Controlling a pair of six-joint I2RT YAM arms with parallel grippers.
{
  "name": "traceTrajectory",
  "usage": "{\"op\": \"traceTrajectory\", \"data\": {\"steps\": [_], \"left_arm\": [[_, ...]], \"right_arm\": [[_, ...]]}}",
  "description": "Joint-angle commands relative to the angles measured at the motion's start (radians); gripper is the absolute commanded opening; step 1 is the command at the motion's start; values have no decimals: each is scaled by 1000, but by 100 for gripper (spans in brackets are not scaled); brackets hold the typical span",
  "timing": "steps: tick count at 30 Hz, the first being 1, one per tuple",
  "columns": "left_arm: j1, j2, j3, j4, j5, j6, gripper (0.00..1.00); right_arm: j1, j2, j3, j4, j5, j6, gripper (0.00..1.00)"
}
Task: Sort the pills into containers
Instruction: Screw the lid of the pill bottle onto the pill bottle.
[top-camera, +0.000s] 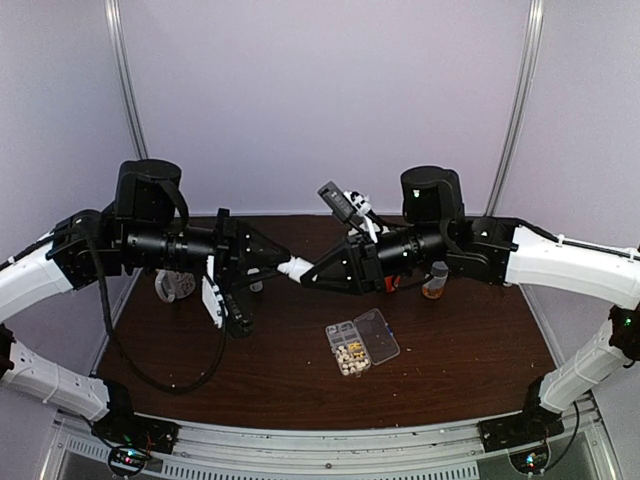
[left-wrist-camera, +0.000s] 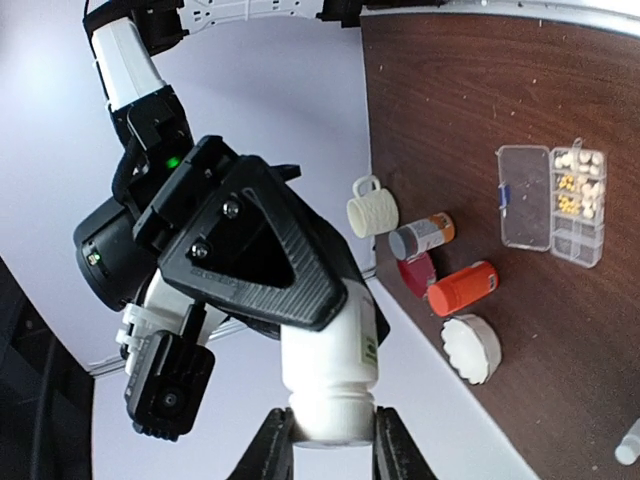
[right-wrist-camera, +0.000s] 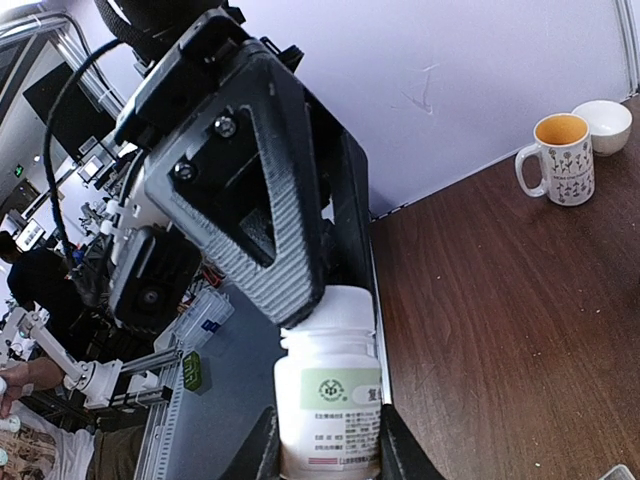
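1. Cap removal is judged to be the step in hand: a white bottle (top-camera: 297, 268) is held in the air between the two arms, well above the tabletop (top-camera: 470, 350).
2. The left claw (left-wrist-camera: 332, 442) is closed partway on the cap end of this bottle, with one finger pressed on each side of it.
3. The right claw (right-wrist-camera: 325, 445) is closed partway on the labelled body, so the bottle is gripped at both ends at once.
4. The organizer box (top-camera: 376, 337) is seen lying flat on the tabletop in front of the arms, with its clear lid folded open to one side. It is touched by neither claw.
5. Pills (top-camera: 349, 357) are seen in a few cells at one end of the box, while the other cells look empty in the left wrist view. Whether more pills are inside the white bottle cannot be told.
6. For the next move, the cap probably has to be twisted against the body. One claw should be turned about the axis of the bottle while the other is kept firm, and both grips must be tight enough that the smooth plastic does not slip.
7. Once the cap is off, the mouth should be kept upward until the bottle is brought above the box, otherwise pills could be spilled on the tabletop.
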Motion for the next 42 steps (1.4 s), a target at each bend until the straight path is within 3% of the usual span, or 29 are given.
{"op": "traceTrajectory", "data": {"steps": [1,3,4,8,11,12,20,24,26,29,31,38,42], "left_arm": [[-21,10,-88,83,-75,219,0],[-20,-9,-122,124,-97,239,4],[-20,-20,-136,150,-108,236,11],[-19,-66,-159,256,-161,-26,49],[-5,-109,-168,250,-177,-169,95],[2,-123,-170,237,-171,-212,97],[56,-221,-185,320,-141,-764,97],[54,-234,-104,334,-231,-1293,98],[57,-187,13,203,-272,-1522,97],[58,-71,197,-52,-194,-1689,98],[61,-21,248,-132,-130,-1801,97],[94,-25,197,-45,181,-2073,94],[111,-17,212,-47,236,-2177,90]], "right_arm": [[0,-29,46,221,-18,15,0],[-7,-29,42,206,-10,13,0],[-10,-30,45,190,-7,10,0],[-16,-33,70,39,66,-90,0],[-16,-40,88,-76,140,-175,0],[-16,-48,87,-98,158,-201,0],[-18,-70,108,-200,270,-330,0],[-11,-112,71,-142,328,-423,0],[7,-140,29,-83,383,-489,0],[63,-183,-54,27,532,-611,0],[88,-199,-96,87,605,-672,0],[145,-179,-89,175,712,-801,0],[171,-153,-51,151,740,-847,0]]}}
